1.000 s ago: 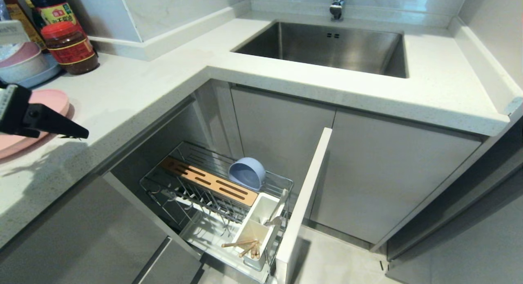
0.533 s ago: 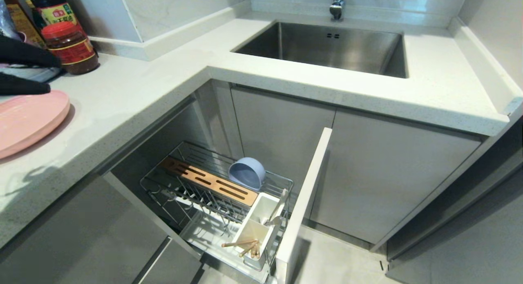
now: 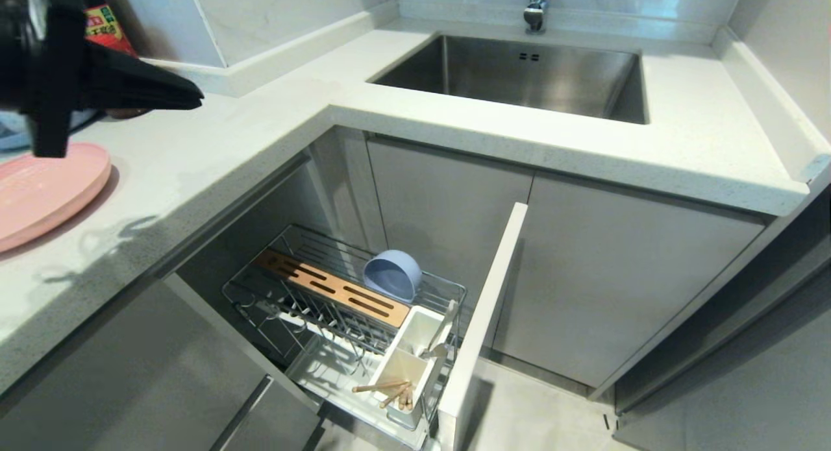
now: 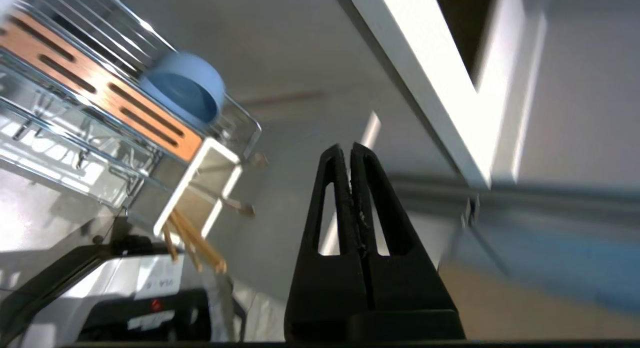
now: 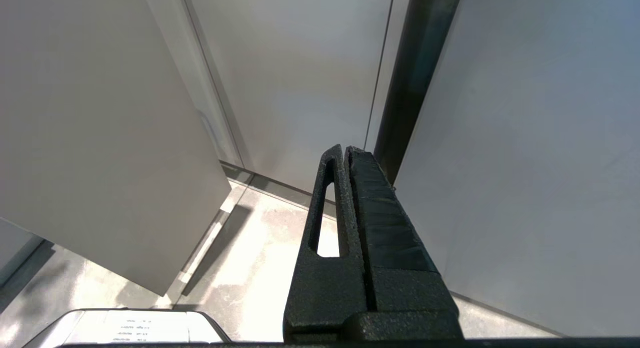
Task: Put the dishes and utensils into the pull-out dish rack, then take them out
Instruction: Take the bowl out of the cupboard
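Matte round pink plate (image 3: 45, 191), speckled countertop (image 3: 214, 146).

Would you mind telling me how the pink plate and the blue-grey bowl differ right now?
The pink plate lies flat on the countertop; the blue-grey bowl stands tipped on its side in the pull-out dish rack. The plate is wide and shallow, the bowl small and deep. The plate sits up high, the bowl down low. Both are round and matte.

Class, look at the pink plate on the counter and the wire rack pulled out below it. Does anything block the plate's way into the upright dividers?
Nothing visible does. The pink plate lies on the counter, and the dividers in the rack stand bare. The blue bowl sits behind the wooden strip, and the chopsticks are in the white box at the front end.
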{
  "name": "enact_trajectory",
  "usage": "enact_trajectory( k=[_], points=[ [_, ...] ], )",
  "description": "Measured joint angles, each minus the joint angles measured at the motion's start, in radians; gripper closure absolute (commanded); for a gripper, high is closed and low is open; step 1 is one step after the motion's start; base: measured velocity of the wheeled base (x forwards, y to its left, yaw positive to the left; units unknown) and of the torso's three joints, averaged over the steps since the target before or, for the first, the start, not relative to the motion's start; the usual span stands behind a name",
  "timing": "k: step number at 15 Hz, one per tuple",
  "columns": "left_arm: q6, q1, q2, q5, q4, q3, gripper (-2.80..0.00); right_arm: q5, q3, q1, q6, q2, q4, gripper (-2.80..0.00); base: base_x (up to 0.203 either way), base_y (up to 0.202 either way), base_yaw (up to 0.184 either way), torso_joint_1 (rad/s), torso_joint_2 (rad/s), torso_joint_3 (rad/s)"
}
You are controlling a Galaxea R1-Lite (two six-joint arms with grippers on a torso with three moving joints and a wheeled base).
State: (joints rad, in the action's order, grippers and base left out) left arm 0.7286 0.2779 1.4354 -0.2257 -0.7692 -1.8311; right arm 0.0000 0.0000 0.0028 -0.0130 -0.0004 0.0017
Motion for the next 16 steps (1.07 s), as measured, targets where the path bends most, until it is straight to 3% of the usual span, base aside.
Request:
enact_trajectory(
  k=[3, 7, 16],
  points=[
    [0.075, 0.020, 0.105, 0.101, 0.045, 0.012, 0.00, 0.000, 0.000, 0.000, 0.000, 0.000, 0.000, 0.00, 0.000, 0.000, 0.000, 0.000, 0.00, 0.000],
    [0.132, 0.080, 0.266, 0.173, 0.065, 0.024, 0.00, 0.000, 0.000, 0.000, 0.000, 0.000, 0.000, 0.00, 0.000, 0.000, 0.000, 0.000, 0.00, 0.000],
    [0.154, 0.135, 0.510, 0.207, 0.265, 0.147, 0.00, 0.000, 0.000, 0.000, 0.000, 0.000, 0.000, 0.00, 0.000, 0.000, 0.000, 0.000, 0.00, 0.000]
  ],
)
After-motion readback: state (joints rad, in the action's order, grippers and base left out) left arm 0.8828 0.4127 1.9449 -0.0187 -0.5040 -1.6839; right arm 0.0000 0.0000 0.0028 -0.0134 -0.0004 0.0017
